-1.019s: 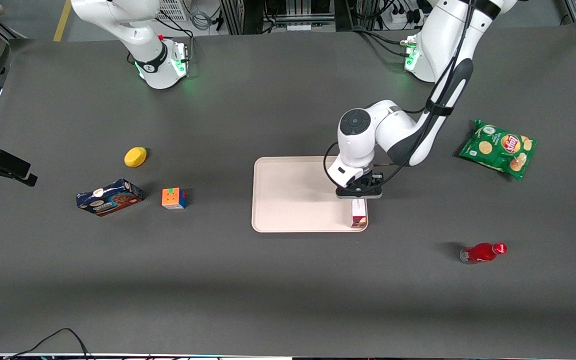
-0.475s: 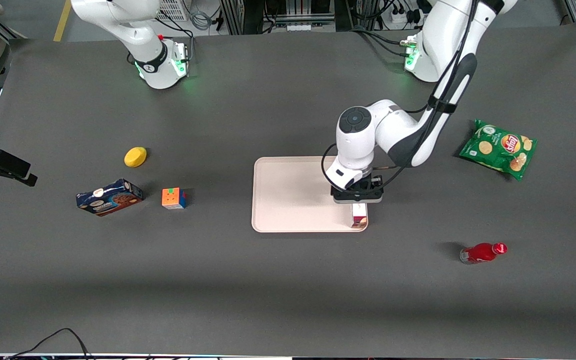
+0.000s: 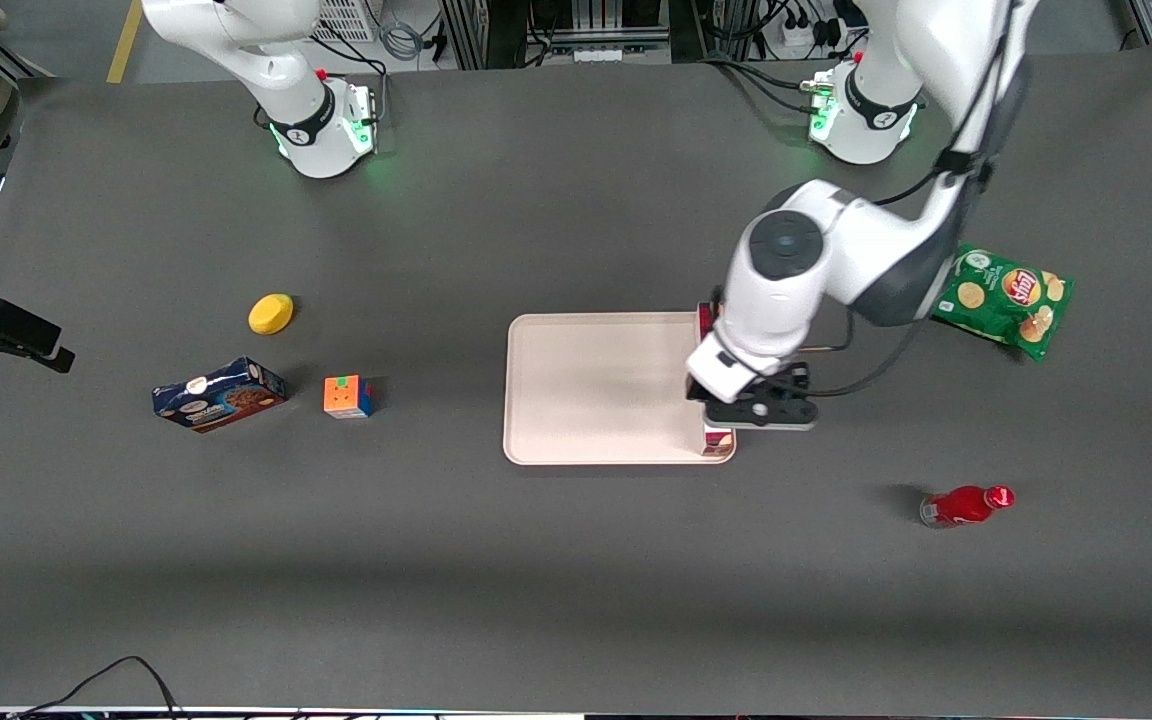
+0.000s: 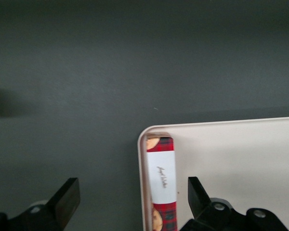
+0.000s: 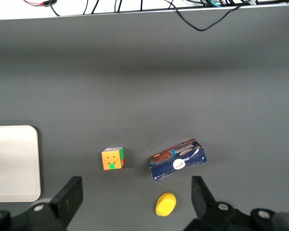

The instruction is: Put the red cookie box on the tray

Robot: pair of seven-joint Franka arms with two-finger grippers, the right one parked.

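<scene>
The long slim red tartan cookie box (image 4: 161, 188) already lies inside the flat pale cream tray (image 3: 596, 390) along its rim, and the spread, empty claw (image 3: 758, 415) hovers above, so apparently only withdrawal is left.

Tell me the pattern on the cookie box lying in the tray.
Red tartan with a white label, on the cookie box along the tray rim; clearest in the left wrist view.

A green crinkled chip bag (image 3: 999, 297) and a red plastic bottle (image 3: 964, 505) on its side lie toward the working arm's end. Toward the parked arm's end — a yellow rounded sponge-like lump (image 3: 270, 313), a dark blue cookie box (image 3: 219, 394), a multicoloured puzzle cube (image 3: 347, 396).
</scene>
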